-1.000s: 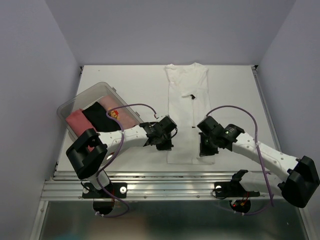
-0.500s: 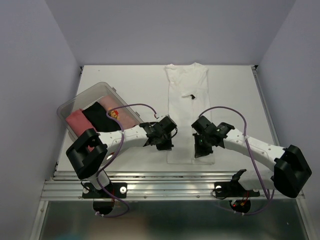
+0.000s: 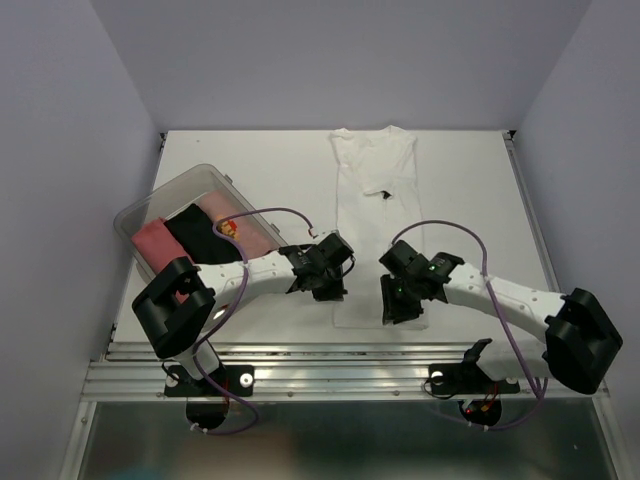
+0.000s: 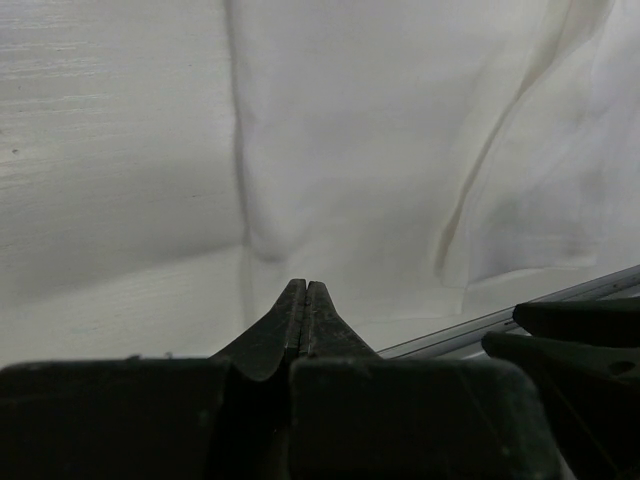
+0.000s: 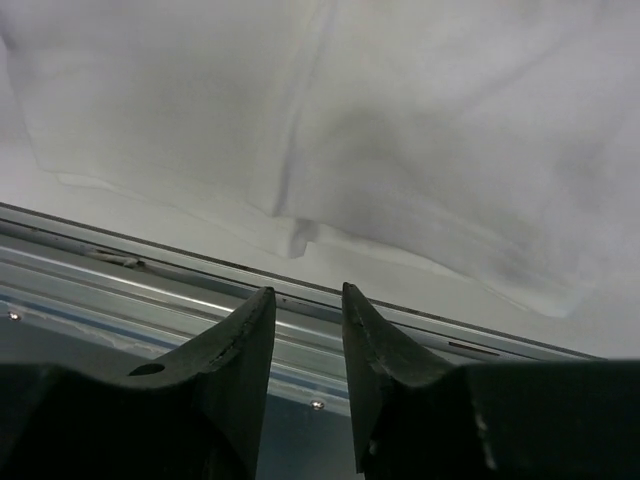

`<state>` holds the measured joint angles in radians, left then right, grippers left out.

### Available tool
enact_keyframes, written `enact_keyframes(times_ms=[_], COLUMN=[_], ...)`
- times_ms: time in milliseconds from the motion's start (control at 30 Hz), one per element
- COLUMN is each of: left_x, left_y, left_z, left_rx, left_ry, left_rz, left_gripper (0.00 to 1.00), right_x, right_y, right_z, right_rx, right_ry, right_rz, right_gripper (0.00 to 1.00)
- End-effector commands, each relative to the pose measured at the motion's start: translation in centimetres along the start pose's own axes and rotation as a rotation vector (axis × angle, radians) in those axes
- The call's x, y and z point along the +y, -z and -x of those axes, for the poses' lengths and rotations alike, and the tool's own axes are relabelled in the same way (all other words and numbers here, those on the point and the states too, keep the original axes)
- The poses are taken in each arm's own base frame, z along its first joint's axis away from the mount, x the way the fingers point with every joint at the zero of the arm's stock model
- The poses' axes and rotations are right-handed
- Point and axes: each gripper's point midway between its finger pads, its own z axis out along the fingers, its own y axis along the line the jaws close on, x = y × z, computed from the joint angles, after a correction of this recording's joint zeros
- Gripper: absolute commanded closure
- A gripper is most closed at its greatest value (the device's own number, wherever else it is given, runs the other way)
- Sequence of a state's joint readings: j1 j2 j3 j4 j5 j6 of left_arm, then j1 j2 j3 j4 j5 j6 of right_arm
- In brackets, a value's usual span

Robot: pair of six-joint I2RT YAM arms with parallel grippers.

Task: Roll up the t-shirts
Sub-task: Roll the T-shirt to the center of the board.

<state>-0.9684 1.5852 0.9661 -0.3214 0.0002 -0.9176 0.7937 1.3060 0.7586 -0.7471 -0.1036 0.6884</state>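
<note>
Pale lilac walls close round a white table (image 3: 260, 165). On it a plain white cloth t-shirt (image 3: 375, 215), folded lengthwise into a long flat strip, stretches away from both pairs of jaws. Its hem end lies between and just beneath them.

The left jaws are clenched tip to tip on nothing I can see, with the shirt's left edge just ahead of them. The right jaws stand parted and empty, the hem edge close in front of their tips.

No turn of cloth is made yet, so I judge the roll is only about to start. Next, both jaws need to pinch the hem and fold it over evenly, away from the arms.

Well off to the side of the left jaws, a clear plastic tub (image 3: 130, 215) holds a salmon-pink shirt (image 3: 152, 240), a black shirt (image 3: 195, 228) and a pale printed shirt (image 3: 240, 230). A small dark neck label (image 3: 382, 192) shows far ahead of the jaws, and no writing on it is legible.
</note>
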Motion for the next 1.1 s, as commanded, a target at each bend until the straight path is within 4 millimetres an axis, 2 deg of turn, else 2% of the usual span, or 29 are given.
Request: enact_keyframes(times_ms=[0, 100, 167, 200, 233, 300, 333, 433, 467, 567, 867, 1067], left_x=[-0.3, -0.8, -2.2, -2.6, -4.1, -5.0, -6.2, -7.6, -7.9, -8.3, -8.1, -7.1], left_y=[0.6, 0.9, 1.4, 1.3, 1.8, 1.4, 1.6, 0.8, 0.5, -0.5, -1.7, -1.9], left_z=[0.4, 0.7, 1.0, 0.8, 0.9, 0.3, 0.1, -1.0, -1.4, -2.1, -2.0, -2.0], left_rx=[-0.017, -0.027, -0.043, -0.038, -0.044, -0.028, -0.029, 0.021, 0.031, 0.063, 0.07, 0.072], left_ry=[-0.007, -0.022, -0.061, -0.082, -0.123, -0.165, -0.201, -0.245, -0.255, -0.266, -0.262, -0.243], left_rz=[-0.016, -0.03, -0.059, -0.063, -0.09, -0.094, -0.113, -0.138, -0.143, -0.15, -0.123, -0.099], left_gripper=[1.0, 1.0, 1.0, 1.0, 1.0, 1.0, 0.96, 0.76, 0.73, 0.67, 0.74, 0.77], right_x=[-0.7, -3.1, -5.3, -5.8, -6.5, -7.6, -7.7, -8.8, -9.2, -10.0, -9.9, -10.0], right_y=[3.0, 3.9, 3.6, 3.7, 3.7, 3.3, 3.7, 3.7, 3.6, 2.5, 0.2, -0.1], right_z=[3.0, 3.6, 2.9, 2.9, 2.7, 2.2, 2.4, 2.4, 2.3, 1.3, 0.8, 0.9], right_rx=[-0.2, -0.278, -0.276, -0.298, -0.3, -0.317, -0.336, -0.361, -0.36, -0.333, -0.285, -0.297], right_ry=[-0.061, -0.187, -0.267, -0.325, -0.358, -0.432, -0.456, -0.538, -0.555, -0.598, -0.561, -0.562], right_rz=[-0.059, -0.125, -0.19, -0.21, -0.225, -0.253, -0.24, -0.253, -0.26, -0.277, -0.261, -0.255], right_gripper=[0.65, 0.73, 0.72, 0.7, 0.68, 0.66, 0.65, 0.6, 0.56, 0.55, 0.57, 0.69])
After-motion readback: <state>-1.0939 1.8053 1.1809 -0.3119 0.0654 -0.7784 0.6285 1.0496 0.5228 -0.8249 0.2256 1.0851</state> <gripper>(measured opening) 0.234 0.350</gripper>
